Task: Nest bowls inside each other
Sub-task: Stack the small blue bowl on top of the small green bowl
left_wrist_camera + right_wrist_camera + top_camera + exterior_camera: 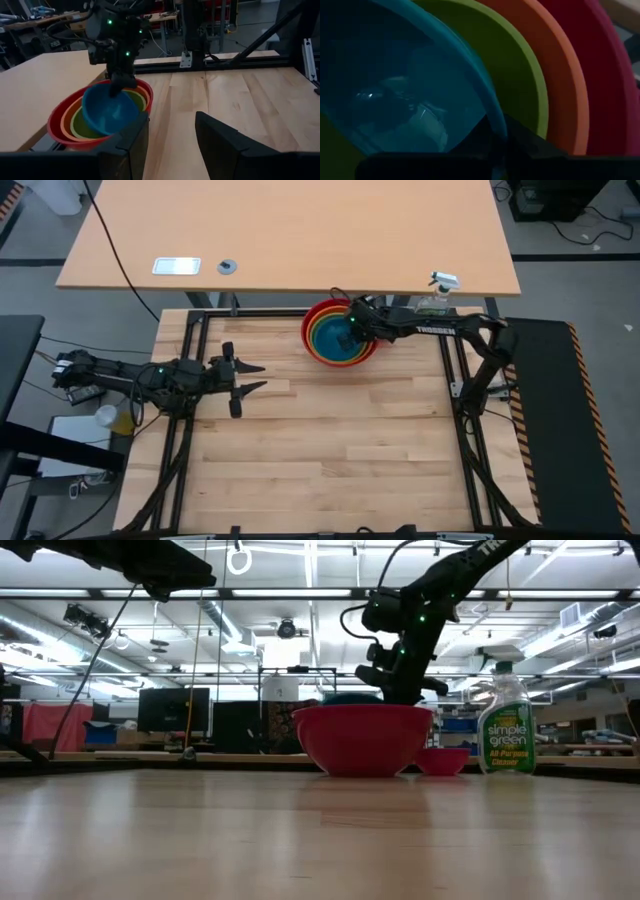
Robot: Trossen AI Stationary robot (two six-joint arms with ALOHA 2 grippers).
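Observation:
The red bowl (312, 320) stands at the table's far edge, with the orange bowl (67, 117) and the lime green bowl (82, 131) nested in it. My right gripper (352, 332) is shut on the blue bowl (107, 111), which sits tilted in the stack. A small magenta pink bowl (442, 760) stands on the table beside the red bowl (362, 738). My left gripper (262, 376) hangs open over the table's left part, pointing toward the stack, with nothing between its fingers. My right gripper pinches the blue bowl's rim (492, 112), one finger (470, 137) inside the bowl and the other (532, 142) outside. The fingers come slanting down from the table's right. The bowl is tilted, its raised side in the hold and its lower part down inside the green bowl.
A green spray bottle (505, 725) with a white trigger stands right of the pink bowl at the far right. Behind the work table stands a larger tan table (290, 230). Bare wood lies across the table's middle and near side.

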